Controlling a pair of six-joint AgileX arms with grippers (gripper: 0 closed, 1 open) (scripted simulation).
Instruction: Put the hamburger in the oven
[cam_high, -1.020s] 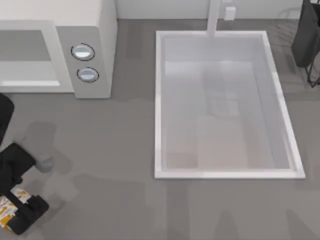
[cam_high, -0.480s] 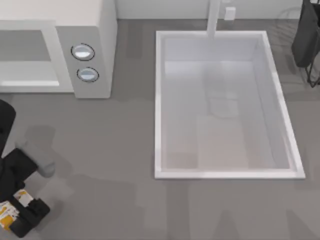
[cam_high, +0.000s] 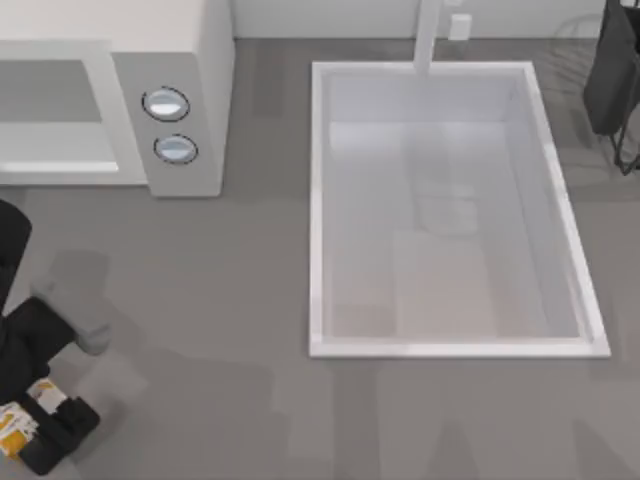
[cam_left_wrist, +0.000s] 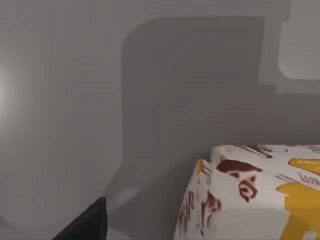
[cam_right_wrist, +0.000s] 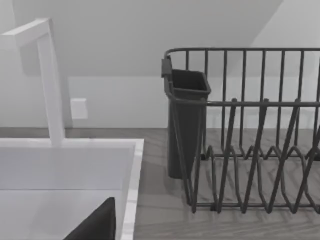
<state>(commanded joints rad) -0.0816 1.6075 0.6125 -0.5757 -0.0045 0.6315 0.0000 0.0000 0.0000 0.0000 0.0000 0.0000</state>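
- White paper with orange-yellow patches and dark red print wraps the one small hamburger (cam_high: 14, 428), which sits at the near left corner of the grey table (cam_high: 220, 380); the left wrist view shows it close up (cam_left_wrist: 255, 192).
- The black left gripper (cam_high: 35, 420) is at that corner, next to the hamburger.
- One boxy off-white oven (cam_high: 190, 90) stands at the far left of the table, well apart from the hamburger, with a wide rectangular cavity and two round silver-blue knobs (cam_high: 166, 104) stacked on its side panel.
- One large white rectangular sink basin (cam_high: 318, 200) lies right of the oven, with one white faucet (cam_high: 428, 35) at its far edge.
- The right arm is parked at the far right; whether the right gripper (cam_right_wrist: 95, 225) is spread or pressed together cannot be told.
- One dark wire dish rack (cam_right_wrist: 250, 150) with one dark cup-shaped holder (cam_right_wrist: 185, 125) stands beside the sink.
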